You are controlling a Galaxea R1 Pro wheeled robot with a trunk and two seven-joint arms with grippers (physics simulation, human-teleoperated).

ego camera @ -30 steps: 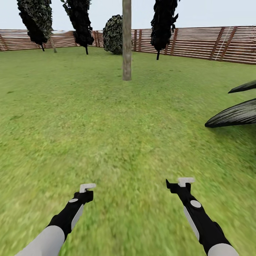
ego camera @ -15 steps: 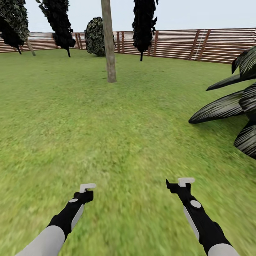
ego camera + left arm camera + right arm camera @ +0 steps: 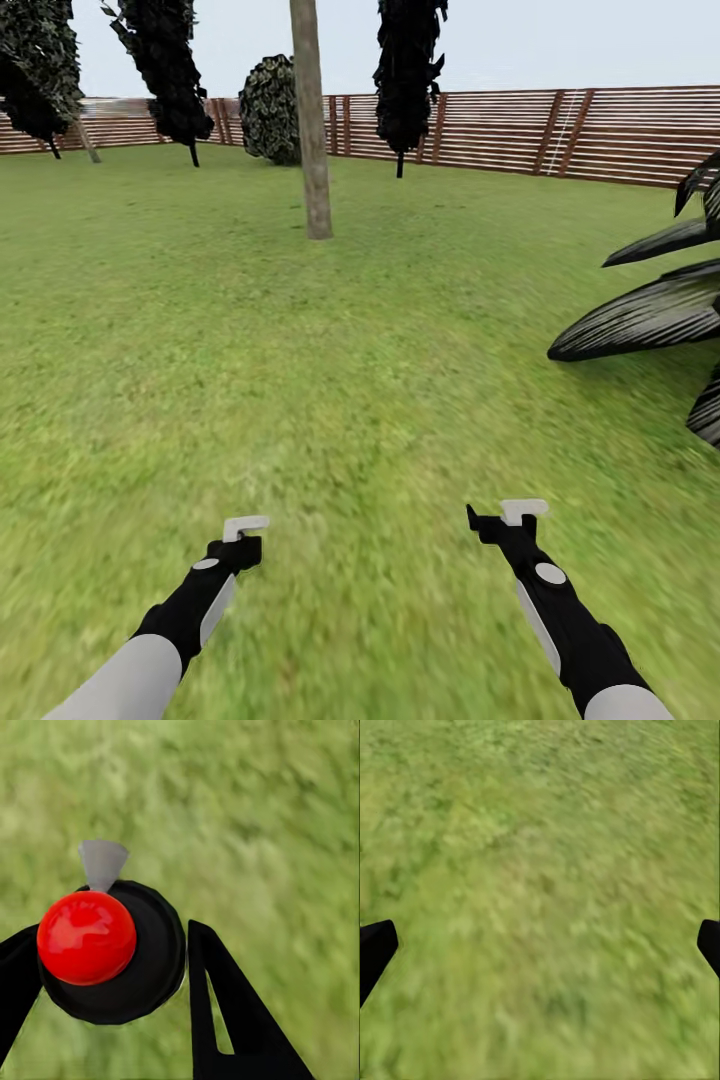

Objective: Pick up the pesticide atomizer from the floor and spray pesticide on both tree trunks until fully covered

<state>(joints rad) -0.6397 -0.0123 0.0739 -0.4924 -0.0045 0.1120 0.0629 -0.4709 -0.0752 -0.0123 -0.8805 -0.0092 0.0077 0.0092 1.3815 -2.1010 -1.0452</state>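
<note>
While the pale grey-brown tree trunk (image 3: 312,120) stands far ahead, left tool (image 3: 112,960) grips a red-capped black atomizer (image 3: 109,949); right tool (image 3: 540,945) gapes empty.

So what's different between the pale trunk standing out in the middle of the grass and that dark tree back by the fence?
The tree trunk is a thick, pale grey-brown column that runs up out of the head view, with no foliage in sight. The black tree has a thin black stem under a hanging mass of jagged dark foliage. The trunk stands out on the open lawn, nearer the robot; the black tree stands back by the wooden fence. Both stand upright on grass.
</note>
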